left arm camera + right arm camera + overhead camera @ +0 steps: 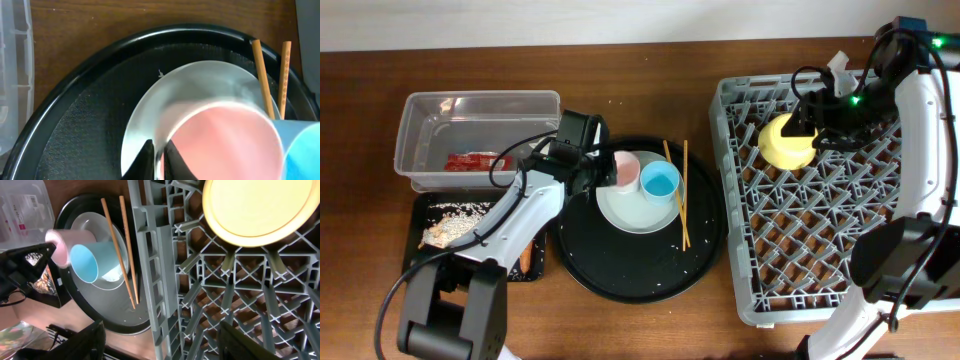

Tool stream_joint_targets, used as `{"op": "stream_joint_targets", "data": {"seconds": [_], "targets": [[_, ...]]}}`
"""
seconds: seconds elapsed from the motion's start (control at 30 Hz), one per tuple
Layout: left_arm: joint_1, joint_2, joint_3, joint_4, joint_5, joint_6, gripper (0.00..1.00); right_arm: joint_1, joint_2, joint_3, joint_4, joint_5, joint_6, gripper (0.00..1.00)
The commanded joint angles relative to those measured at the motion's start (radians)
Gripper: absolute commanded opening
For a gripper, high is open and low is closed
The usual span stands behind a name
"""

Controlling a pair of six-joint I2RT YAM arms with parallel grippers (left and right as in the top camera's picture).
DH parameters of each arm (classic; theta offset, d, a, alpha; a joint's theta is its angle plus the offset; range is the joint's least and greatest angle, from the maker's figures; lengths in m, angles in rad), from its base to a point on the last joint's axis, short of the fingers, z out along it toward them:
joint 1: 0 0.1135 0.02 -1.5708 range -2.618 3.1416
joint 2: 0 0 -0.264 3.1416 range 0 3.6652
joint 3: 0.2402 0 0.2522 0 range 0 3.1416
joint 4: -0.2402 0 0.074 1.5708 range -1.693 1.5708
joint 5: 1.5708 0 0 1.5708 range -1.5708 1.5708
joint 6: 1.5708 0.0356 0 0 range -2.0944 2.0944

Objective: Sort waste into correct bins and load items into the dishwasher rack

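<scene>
The left gripper [160, 150] is closed, and its two fingers [148, 159] pinch the thin wall of the pale pink plastic cup [225, 145] at the rim. This cup stands upright on the pale grey-white round plate [200, 85], touching the light blue plastic cup [660, 182] beside it. The plate sits on the large round black tray [640, 270], nearer to its far edge. The pair of wooden chopsticks [678, 195] lies on the right side of the same tray, just beside the plate.

The right gripper [160, 327] stands wide open and holds nothing. It hangs over the large square grey plastic dishwasher rack [820, 250], which occupies the right end of the wooden table [650, 90]. The yellow round bowl [260, 205] rests upside down on the pegs near the far left corner of the rack.

At the left end of the table, the clear plastic rectangular tub [420, 130] contains the red snack wrapper [472, 160]. In front of it, the shallow black rectangular tray [415, 215] carries the beige food scraps with rice grains [455, 225] and the orange carrot [525, 257].
</scene>
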Motion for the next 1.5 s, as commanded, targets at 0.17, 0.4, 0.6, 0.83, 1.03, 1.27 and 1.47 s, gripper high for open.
{"op": "stream_joint_targets", "data": {"seconds": [0.17, 0.4, 0.6, 0.83, 1.03, 1.27, 1.47], "targets": [[0.008, -0.008, 0.016, 0.002, -0.012, 0.007, 0.00, 0.005, -0.006, -0.004, -0.003, 0.003, 0.003, 0.73], [0.246, -0.201, 0.080, -0.055, 0.624, 0.007, 0.01, 0.005, -0.006, -0.005, -0.056, -0.158, -0.090, 0.89], [0.325, -0.200, 0.080, 0.102, 1.220, 0.003, 0.00, 0.275, -0.006, -0.006, -0.056, -0.512, -0.363, 0.98], [0.325, -0.200, 0.080, 0.103, 1.234, 0.003, 0.00, 0.503, -0.006, -0.006, -0.056, -0.756, -0.526, 0.96], [0.325, -0.200, 0.080, 0.103, 1.234, 0.003, 0.00, 0.503, -0.006, -0.006, 0.001, -0.810, -0.526, 0.87], [0.325, -0.200, 0.080, 0.140, 1.287, 0.003, 0.00, 0.502, -0.006, -0.006, 0.081, -0.709, -0.526, 0.92], [0.330, -0.200, 0.080, 0.140, 1.287, -0.017, 0.00, 0.502, -0.006, -0.006, 0.147, -0.680, -0.525, 0.96]]}}
